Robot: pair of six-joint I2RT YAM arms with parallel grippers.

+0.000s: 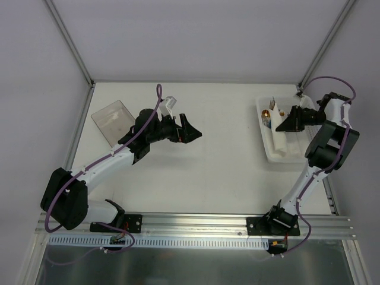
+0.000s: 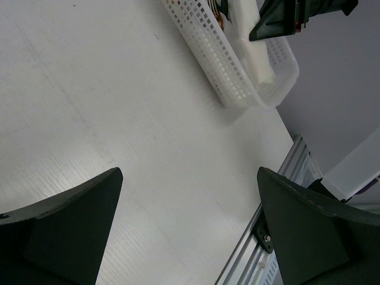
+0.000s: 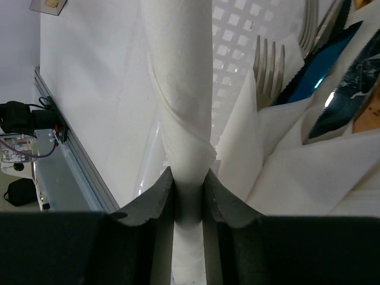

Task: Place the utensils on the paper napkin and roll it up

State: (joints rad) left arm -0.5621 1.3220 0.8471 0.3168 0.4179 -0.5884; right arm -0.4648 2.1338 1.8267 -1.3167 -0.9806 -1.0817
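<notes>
My right gripper (image 1: 285, 123) is over the white perforated basket (image 1: 267, 151) and is shut on a rolled white paper napkin (image 3: 181, 89). The roll runs straight out from between the jaws in the right wrist view. Beside it in the basket lie a shiny fork (image 3: 268, 59), other utensils (image 1: 268, 111) and more folded white napkins (image 3: 297, 166). My left gripper (image 1: 191, 132) is open and empty, held above the bare table near the middle; its jaws stand wide apart in the left wrist view (image 2: 190, 178).
A clear plastic box (image 1: 113, 120) sits at the back left of the table. The basket (image 2: 202, 41) stands near the right edge, with the right gripper (image 2: 279, 24) above it. The metal rail (image 1: 196, 228) runs along the near edge.
</notes>
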